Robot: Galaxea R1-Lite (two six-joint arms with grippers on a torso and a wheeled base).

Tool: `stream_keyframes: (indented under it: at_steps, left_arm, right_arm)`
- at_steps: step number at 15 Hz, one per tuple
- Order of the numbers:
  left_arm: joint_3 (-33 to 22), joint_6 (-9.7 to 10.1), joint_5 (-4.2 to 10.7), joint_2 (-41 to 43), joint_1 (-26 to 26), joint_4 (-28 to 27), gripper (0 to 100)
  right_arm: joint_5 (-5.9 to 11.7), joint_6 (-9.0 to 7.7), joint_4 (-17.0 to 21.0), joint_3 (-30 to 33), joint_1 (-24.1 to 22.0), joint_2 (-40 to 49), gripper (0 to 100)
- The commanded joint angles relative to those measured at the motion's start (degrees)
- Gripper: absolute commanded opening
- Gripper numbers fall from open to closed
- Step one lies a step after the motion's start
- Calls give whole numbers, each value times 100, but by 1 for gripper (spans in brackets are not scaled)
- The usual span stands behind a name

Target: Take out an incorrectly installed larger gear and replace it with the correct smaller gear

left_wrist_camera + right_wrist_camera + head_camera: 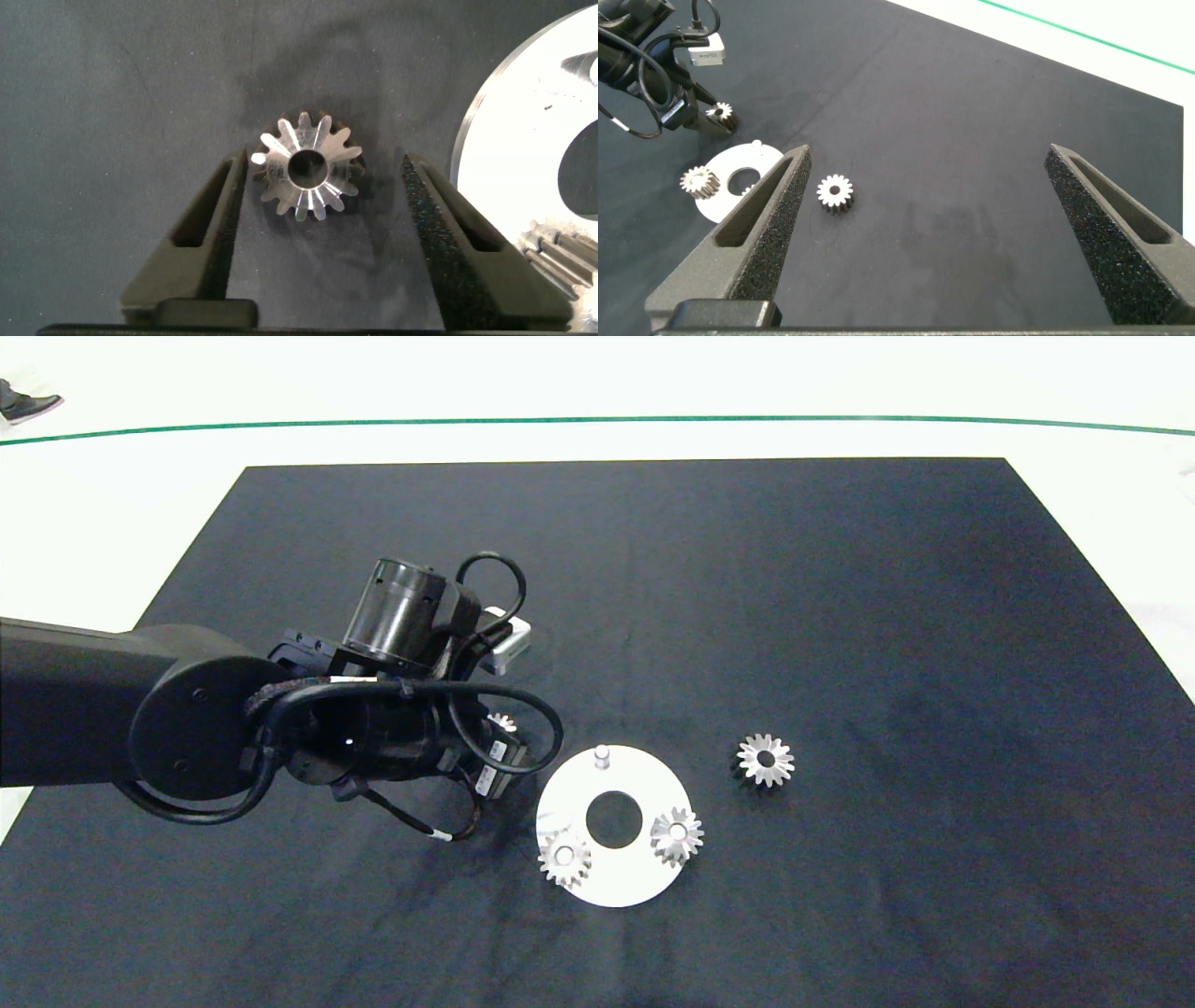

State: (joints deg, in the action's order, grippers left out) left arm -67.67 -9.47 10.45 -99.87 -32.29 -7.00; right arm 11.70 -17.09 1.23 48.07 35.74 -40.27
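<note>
I have the left gripper (318,233) low over the black mat (840,616), just off the white disc (611,887) on the side toward the mat's left edge. Its fingers (201,233) stand wide apart, one on each side of a smaller gear (308,168) that lies flat on the mat, bore up; neither pad touches it. In the head view only a sliver of that gear (502,721) shows past the wrist.

The disc lies near the mat's front edge, about midway along it. It has a round central hole and one bare upright pin (602,756) on its far side. Two more small gears sit on the disc: one at its front-left rim (564,859), one at its right rim (676,835).

The larger gear (766,760) lies flat on the mat, apart from the disc, on the side toward the mat's right edge.

The right gripper (924,233) is held high, well clear of the work, its fingers spread wide with nothing between them. From its camera I see the larger gear (835,192) and the disc (724,201) beyond.

A shoe (28,403) shows on the floor past the mat's far left corner.
</note>
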Motion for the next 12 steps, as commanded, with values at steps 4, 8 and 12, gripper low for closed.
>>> stream_keyframes:
  at_steps: [4, 8, 12]
  left_arm:
    - [-18, 42, 10, -95, -23, 23, 53]
    - [-18, 42, 10, -86, -23, 23, 45]
    - [-18, 51, 10, -68, -23, 23, 36]
  right_arm:
    - [7, -14, 0, 1, 3, -34, 100]
    - [43, -5, 18, 71, -24, -69, 100]
    - [34, 13, 18, 89, -24, -52, 100]
